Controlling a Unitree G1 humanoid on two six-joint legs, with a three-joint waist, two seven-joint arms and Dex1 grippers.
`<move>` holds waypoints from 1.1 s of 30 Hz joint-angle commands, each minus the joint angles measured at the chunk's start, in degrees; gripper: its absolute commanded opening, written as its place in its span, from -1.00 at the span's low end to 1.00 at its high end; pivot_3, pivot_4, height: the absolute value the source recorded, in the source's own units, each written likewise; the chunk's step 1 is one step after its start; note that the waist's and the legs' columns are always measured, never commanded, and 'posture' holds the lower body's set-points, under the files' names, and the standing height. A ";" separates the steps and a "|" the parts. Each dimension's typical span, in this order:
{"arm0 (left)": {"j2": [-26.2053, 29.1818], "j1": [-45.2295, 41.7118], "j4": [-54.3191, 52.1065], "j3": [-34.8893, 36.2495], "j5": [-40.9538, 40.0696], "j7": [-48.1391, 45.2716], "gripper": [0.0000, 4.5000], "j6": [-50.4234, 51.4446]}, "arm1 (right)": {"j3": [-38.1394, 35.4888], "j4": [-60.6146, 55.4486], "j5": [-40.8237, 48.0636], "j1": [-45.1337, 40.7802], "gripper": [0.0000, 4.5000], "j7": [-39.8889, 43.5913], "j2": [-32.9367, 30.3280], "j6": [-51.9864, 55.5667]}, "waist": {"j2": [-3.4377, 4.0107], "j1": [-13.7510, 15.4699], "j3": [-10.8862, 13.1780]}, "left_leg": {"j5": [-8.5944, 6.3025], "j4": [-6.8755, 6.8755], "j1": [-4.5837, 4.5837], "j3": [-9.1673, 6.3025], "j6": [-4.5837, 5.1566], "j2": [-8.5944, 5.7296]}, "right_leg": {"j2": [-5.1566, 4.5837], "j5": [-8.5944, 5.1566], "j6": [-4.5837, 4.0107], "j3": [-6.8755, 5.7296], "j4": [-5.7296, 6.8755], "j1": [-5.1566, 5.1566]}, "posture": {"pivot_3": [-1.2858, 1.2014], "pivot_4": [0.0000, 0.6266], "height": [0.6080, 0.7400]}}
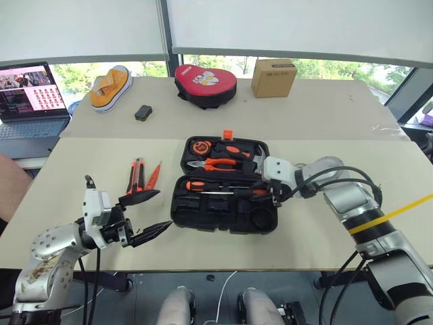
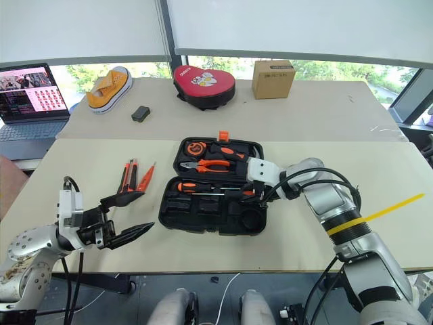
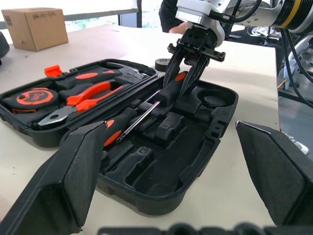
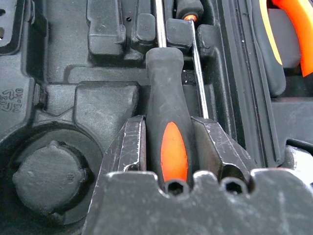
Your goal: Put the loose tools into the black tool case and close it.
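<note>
**Screwdriver gripped over the open case**

The right pincer (image 1: pixel 272 191) is closed on the handle of a screwdriver (image 3: pixel 166 96), whose shaft lies along a slot in the near half of the case (image 1: pixel 223 217). The case lies open on the surface (image 1: pixel 325 237), with pliers (image 1: pixel 218 163) and a tape measure (image 1: pixel 200 146) in its far half. The left pincer (image 1: pixel 152 213) hangs wide apart and empty, left of the case. A knife (image 1: pixel 135 177) and a tester (image 1: pixel 153 175) lie loose just beyond it.
</note>
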 commanded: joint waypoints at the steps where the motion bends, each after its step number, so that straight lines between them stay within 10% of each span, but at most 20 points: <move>1: 0.60 0.04 1.15 1.42 0.57 -0.97 1.00 -2.56 | -2.37 -2.98 2.19 0.07 -0.09 1.06 -0.06 3.54 | 0.00 -0.01 0.00 | 0.00 0.00 0.00 0.00 0.00 0.00 | 0.00 0.00 0.00 0.00 0.00 0.00 | 0.03 -0.52 1.00; 7: 0.49 0.07 2.80 1.46 0.84 -1.74 1.00 -4.17 | -6.78 -4.32 6.35 -0.03 0.74 1.95 1.41 -1.99 | -0.01 -0.22 0.01 | 0.00 0.00 0.00 0.00 0.00 0.02 | 0.02 0.00 0.00 -0.02 0.00 0.00 | 0.03 -0.52 1.00; 10: 0.51 0.38 3.67 1.91 0.91 -2.07 1.00 -4.89 | -10.28 -4.15 11.08 -0.45 0.74 3.50 2.41 -2.59 | -0.01 -0.22 0.01 | 0.00 0.00 0.00 -0.01 0.00 0.01 | 0.00 0.00 0.00 -0.02 0.01 0.01 | 0.03 -0.52 1.00; 22: 0.29 1.28 5.32 1.78 1.91 -2.08 1.00 -7.10 | -6.11 9.01 4.61 1.58 -0.96 0.10 9.34 -13.22 | -0.02 -0.46 0.01 | 0.00 0.00 0.01 0.00 -0.01 0.01 | 0.00 0.00 0.00 -0.03 0.04 0.01 | 0.03 -0.52 1.00; 33: 1.14 3.30 6.12 3.89 2.29 -0.27 1.00 -6.98 | -2.61 10.72 0.15 1.76 -0.96 -1.56 10.69 -9.58 | -0.10 -0.62 -0.04 | 0.00 -0.02 0.42 0.01 -0.02 0.09 | 0.00 0.00 -0.06 -0.01 0.13 0.26 | 0.03 -0.52 1.00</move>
